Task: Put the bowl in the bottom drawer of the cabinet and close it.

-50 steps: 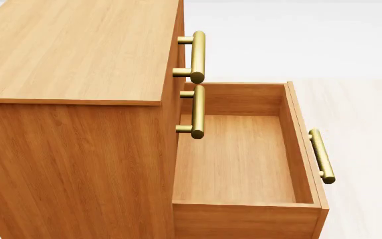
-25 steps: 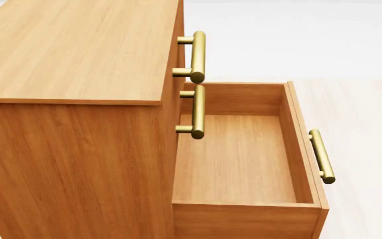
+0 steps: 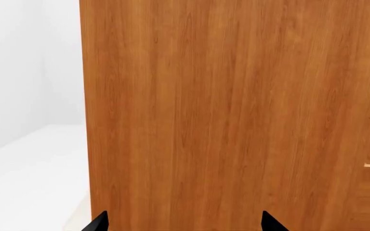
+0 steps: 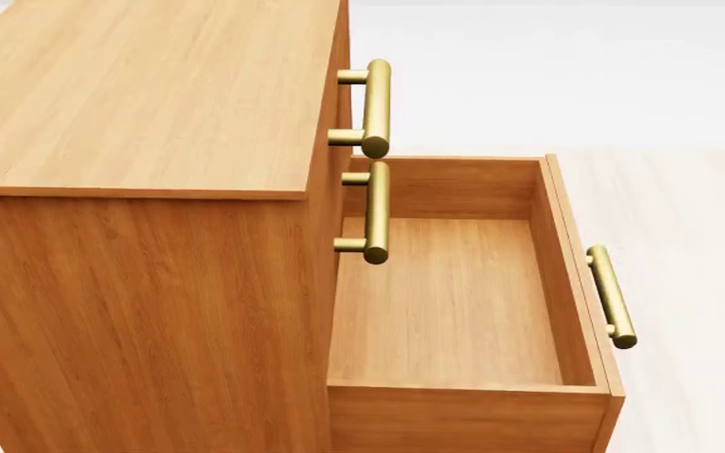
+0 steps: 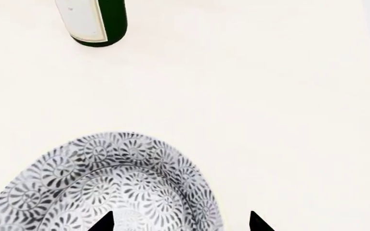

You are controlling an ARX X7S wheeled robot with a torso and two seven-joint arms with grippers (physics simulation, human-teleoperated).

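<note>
The cabinet (image 4: 148, 94) fills the left of the head view. Its bottom drawer (image 4: 573, 274) is pulled out to the right, with nothing inside and its brass handle (image 4: 611, 295) on the outer face. In the right wrist view the bowl (image 5: 101, 187), white with a blue-grey floral pattern, rests on a pale surface. My right gripper (image 5: 179, 224) is open right at it, with the bowl's rim between the two fingertips: one tip over the inside, the other outside. My left gripper (image 3: 183, 224) is open facing the cabinet's (image 3: 230, 115) plain wooden side. Neither gripper shows in the head view.
A green bottle (image 5: 98, 21) with a white label stands beyond the bowl in the right wrist view. The two upper drawers are shut, and their brass handles (image 4: 376, 107) (image 4: 376, 212) jut out over the open drawer. Pale floor lies around the cabinet.
</note>
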